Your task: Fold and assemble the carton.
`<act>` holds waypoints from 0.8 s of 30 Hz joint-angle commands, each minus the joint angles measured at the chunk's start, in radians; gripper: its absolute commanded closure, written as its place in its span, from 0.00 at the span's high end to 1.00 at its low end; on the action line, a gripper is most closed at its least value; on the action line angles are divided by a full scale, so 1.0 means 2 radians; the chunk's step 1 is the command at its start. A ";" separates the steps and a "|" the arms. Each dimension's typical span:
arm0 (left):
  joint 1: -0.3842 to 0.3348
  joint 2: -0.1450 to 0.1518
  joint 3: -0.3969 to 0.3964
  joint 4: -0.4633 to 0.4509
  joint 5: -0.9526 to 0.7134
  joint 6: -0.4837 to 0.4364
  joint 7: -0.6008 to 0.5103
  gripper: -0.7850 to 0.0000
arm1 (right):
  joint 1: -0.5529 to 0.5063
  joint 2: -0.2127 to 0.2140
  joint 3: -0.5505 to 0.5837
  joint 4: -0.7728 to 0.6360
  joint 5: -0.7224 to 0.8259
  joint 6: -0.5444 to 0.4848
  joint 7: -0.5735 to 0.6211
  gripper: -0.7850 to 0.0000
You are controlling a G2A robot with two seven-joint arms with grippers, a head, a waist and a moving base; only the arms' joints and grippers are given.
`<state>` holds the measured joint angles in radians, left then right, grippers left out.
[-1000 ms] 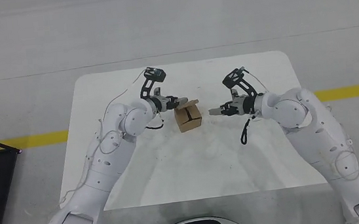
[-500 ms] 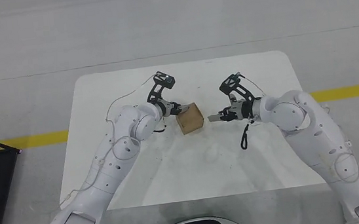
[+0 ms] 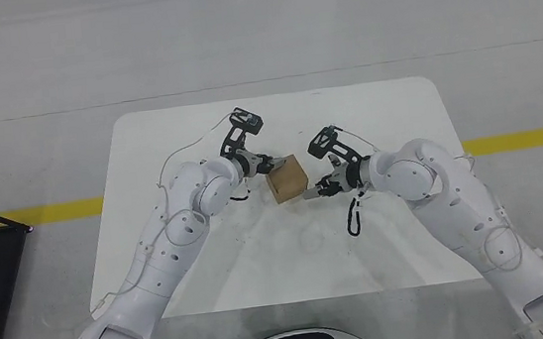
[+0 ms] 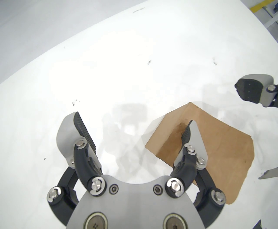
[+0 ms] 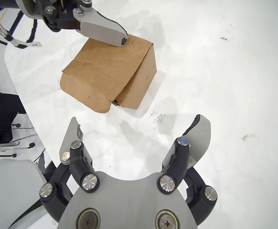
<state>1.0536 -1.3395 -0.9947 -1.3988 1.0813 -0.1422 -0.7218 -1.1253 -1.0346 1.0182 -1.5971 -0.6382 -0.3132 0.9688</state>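
The right fingers (image 5: 198, 134) stand apart and empty over the smooth white bench (image 3: 171, 160), just beside the carton (image 5: 104, 71) at mid-bench. The carton is thin brown card, creased, its round-cornered lid flap hanging untucked. It is probably light, easily dented and apt to slide, so best braced at its stiffer folded edges. Beyond it, the left fingers (image 4: 194, 138) are spread too, one tip resting on the lid.

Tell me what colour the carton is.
The carton is plain brown, clearest in the right wrist view.
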 commanded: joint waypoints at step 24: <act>0.021 0.007 -0.012 -0.004 0.003 -0.034 0.015 1.00 | 0.052 -0.020 -0.060 0.060 -0.003 0.008 -0.004 0.84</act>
<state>1.0955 -1.3258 -1.0194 -1.4069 1.0877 -0.2085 -0.6917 -1.0230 -1.0734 0.9003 -1.4792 -0.6413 -0.2994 0.9619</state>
